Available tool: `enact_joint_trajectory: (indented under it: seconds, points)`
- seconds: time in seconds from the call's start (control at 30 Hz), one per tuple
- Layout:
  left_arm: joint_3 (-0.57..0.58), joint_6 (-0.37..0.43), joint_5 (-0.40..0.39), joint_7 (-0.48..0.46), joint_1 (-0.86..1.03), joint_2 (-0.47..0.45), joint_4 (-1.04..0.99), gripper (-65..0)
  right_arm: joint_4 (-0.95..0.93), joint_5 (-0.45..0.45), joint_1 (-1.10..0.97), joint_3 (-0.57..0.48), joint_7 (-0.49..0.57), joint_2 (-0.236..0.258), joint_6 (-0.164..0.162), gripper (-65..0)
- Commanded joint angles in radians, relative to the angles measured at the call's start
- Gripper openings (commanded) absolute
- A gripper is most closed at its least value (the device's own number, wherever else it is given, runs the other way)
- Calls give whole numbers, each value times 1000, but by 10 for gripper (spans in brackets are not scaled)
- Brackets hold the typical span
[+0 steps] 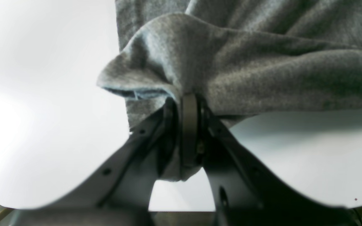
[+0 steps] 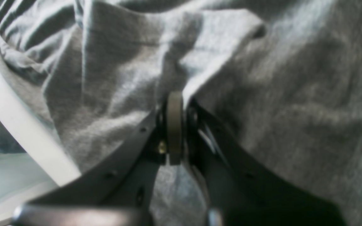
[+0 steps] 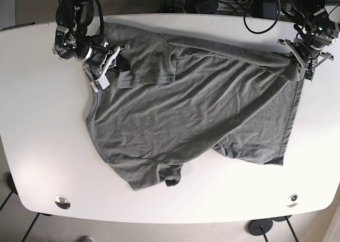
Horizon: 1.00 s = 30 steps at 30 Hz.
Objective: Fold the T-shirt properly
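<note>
T-shirt (image 3: pixel 196 109), grey, spread rumpled on white tabletop (image 3: pixel 32 93); left gripper (image 3: pixel 297 59) and right gripper (image 3: pixel 109 61) each clamped on its fabric.

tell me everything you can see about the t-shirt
The t-shirt is plain heather-grey knit, soft and wrinkled. It lies spread but skewed on the white table, with one side folded diagonally over the body and a sleeve lying near the front edge. The left gripper is shut on its far corner; the right gripper is shut on bunched cloth at the other end.
</note>
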Motion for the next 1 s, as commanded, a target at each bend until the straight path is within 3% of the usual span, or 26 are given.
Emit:
enact_joint_trajectory:
  seconds: [0.03, 0.23, 0.4, 0.53, 0.6, 0.77, 1.0]
  points:
    - [-4, 6, -14, -12, -3, -16, 19, -650, 41, 19, 8, 7, 15, 8, 2, -634]
    - [-12, 6, -16, -10, -1, 29, 191, -650, 232, 26, -93, 104, 8, 6, 2, -634]
    - [-15, 6, -16, -10, 5, 47, 211, -650, 318, 27, -205, 115, 10, 10, 2, -634]
    - [-17, 6, -14, -10, 16, 47, 208, -650, 285, 21, -208, 115, 15, -29, 2, -628]
    - [-17, 6, -14, -10, 17, 43, 206, -650, 282, 19, -188, 115, 15, -32, 2, -579]
    - [-15, 6, -11, -10, 16, 41, 191, -650, 279, 19, -162, 115, 28, -29, 2, -317]
    - [-9, 6, -11, -10, 16, 41, 187, -650, 127, 23, -102, 107, 64, -9, 2, -304]
